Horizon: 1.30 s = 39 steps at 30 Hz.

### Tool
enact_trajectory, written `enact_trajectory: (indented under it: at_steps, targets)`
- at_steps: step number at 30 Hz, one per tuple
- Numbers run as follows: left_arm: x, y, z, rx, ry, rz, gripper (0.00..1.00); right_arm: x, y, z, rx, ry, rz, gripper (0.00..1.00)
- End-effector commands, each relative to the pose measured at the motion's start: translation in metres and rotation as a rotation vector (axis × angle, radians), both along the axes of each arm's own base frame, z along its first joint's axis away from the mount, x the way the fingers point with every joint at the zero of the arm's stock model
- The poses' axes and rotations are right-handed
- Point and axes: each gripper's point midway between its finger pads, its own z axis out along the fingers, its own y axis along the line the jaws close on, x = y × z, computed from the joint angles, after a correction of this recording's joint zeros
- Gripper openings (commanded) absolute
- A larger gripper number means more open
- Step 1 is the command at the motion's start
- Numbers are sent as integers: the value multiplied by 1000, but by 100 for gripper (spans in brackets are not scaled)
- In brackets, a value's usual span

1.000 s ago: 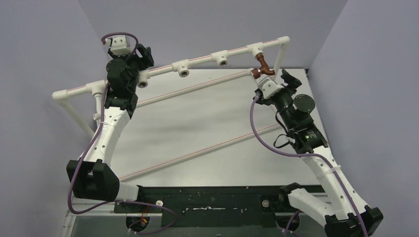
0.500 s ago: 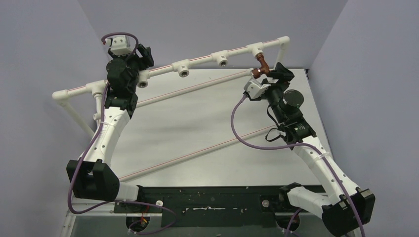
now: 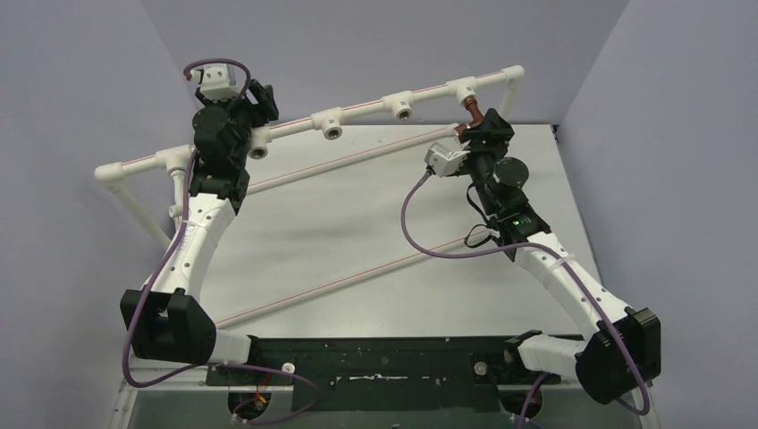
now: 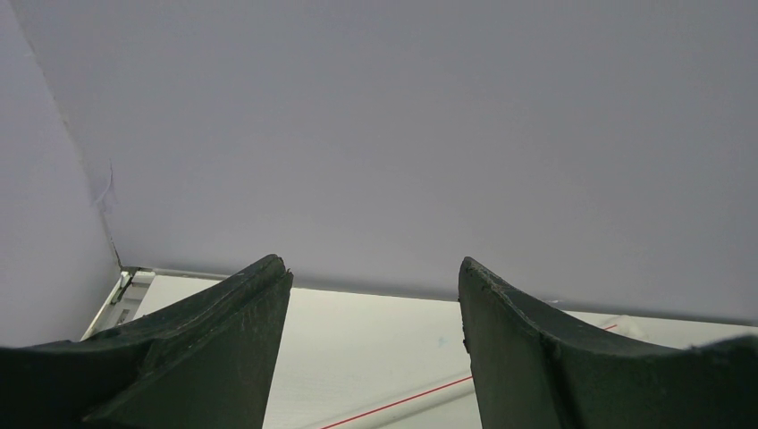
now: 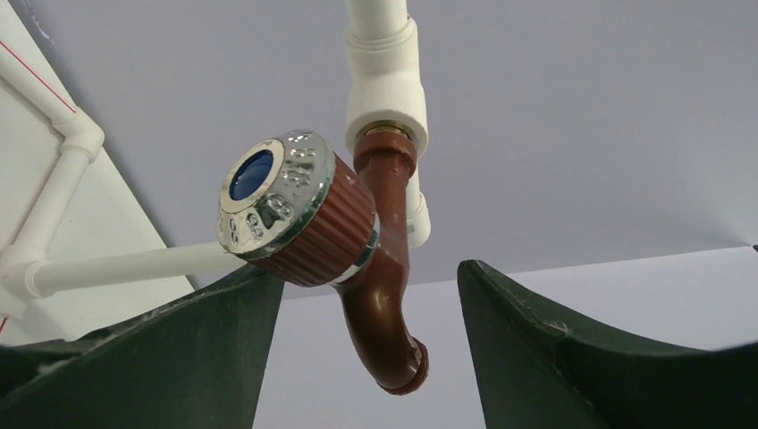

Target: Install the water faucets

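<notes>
The dark reddish-brown faucet (image 3: 472, 116) hangs from the rightmost white tee socket (image 3: 462, 89) of the pipe frame. In the right wrist view its threaded end sits in the socket (image 5: 386, 89), its silvery-blue knob cap (image 5: 277, 204) points left, and its spout (image 5: 384, 313) curves down. My right gripper (image 3: 481, 132) (image 5: 366, 271) is open, with the spout between its jaws and not gripped. My left gripper (image 3: 260, 101) (image 4: 374, 268) is open and empty by the leftmost tee socket (image 3: 257, 145). The all-white faucet is out of view.
The raised top pipe (image 3: 366, 112) carries two more open tee sockets (image 3: 332, 125) (image 3: 403, 108). Lower pipes with red stripes (image 3: 357, 156) (image 3: 357, 277) cross the table. Grey walls close in the back and both sides.
My right wrist has rolled, its camera swinging left, and the gripper has moved forward to sit around the brown faucet. The left arm has not moved.
</notes>
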Motion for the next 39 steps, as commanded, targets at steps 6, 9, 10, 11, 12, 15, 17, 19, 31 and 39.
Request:
enact_trajectory:
  at_steps: [6, 9, 10, 11, 12, 15, 17, 19, 31, 39]
  targets:
    - [3, -14, -127, 77, 370, -53, 66, 1, -4, 34, 103, -116, -40, 47]
    - [3, -13, -127, 77, 371, -51, 66, -1, -2, 41, 174, -123, -19, 30]
    - [3, -13, -127, 77, 372, -52, 66, -2, -2, 43, 196, -124, -14, 24]
    - [3, -13, -127, 77, 371, -52, 66, -3, -1, 44, 220, -124, -7, 17]
    - [3, -13, -126, 78, 368, -51, 66, -4, -1, 45, 249, -124, 1, 12]
    - [3, -13, -126, 78, 368, -50, 66, -6, 5, 45, 370, -108, 45, 0]
    - [3, -13, -125, 78, 367, -50, 66, -8, 6, 50, 489, -109, 67, 0]
    - [3, -13, -125, 79, 366, -50, 66, -9, 8, 53, 615, -97, 92, 0]
    - [3, -13, -124, 76, 363, -53, 66, -20, 4, 72, 1347, -81, 236, 0]
    - [2, -13, -122, 72, 360, -54, 66, -13, -11, 67, 1783, 28, 289, 0]
